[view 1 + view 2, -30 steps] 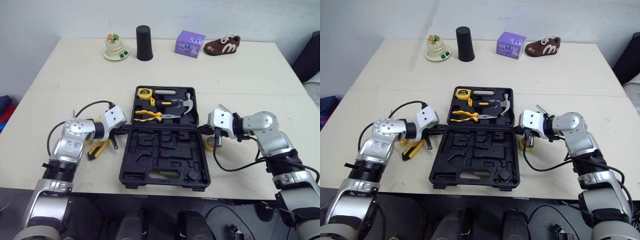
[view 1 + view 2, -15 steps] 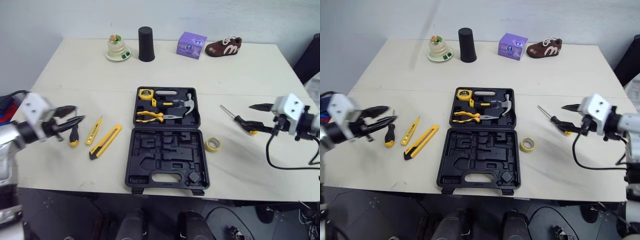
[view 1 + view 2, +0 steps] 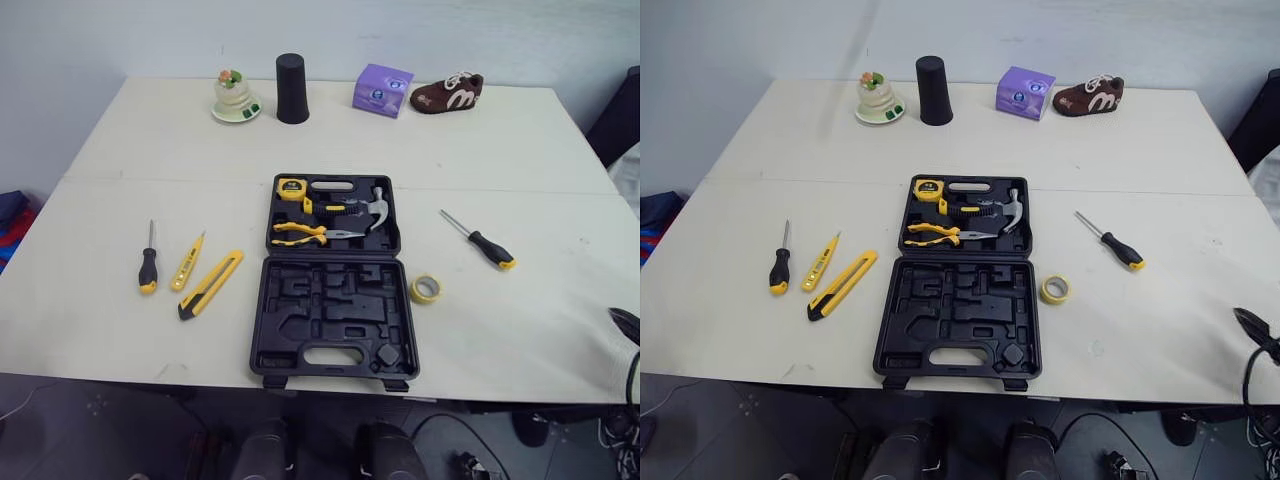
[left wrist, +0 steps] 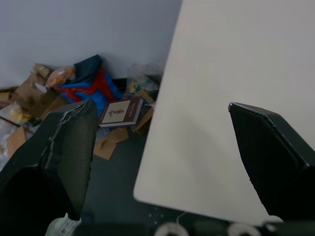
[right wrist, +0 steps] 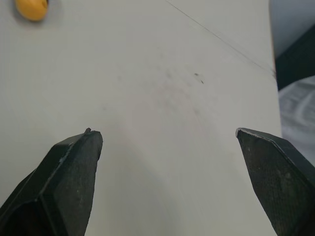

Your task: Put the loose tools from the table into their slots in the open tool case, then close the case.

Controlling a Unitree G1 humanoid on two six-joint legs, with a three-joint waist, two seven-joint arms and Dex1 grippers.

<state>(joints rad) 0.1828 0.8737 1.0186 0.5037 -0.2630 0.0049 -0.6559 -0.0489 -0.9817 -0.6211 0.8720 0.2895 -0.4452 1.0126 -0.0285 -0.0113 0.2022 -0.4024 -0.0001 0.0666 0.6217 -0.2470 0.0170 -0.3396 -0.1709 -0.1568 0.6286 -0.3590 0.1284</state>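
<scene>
I'm keeping nothing in the left claw or right claw; both are gaping wide. The open tool case is sitting mid-frame on the bench, with the black-handled screwdriver lying to its right. It's looking light and stiff, so I'm judging its handle the best place to pinch.

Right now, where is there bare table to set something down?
Free: the wide band between the black cup, purple box and the case; also the near right corner beyond the tape roll. Crowded: left of the case, around the knife and screwdriver.
</scene>
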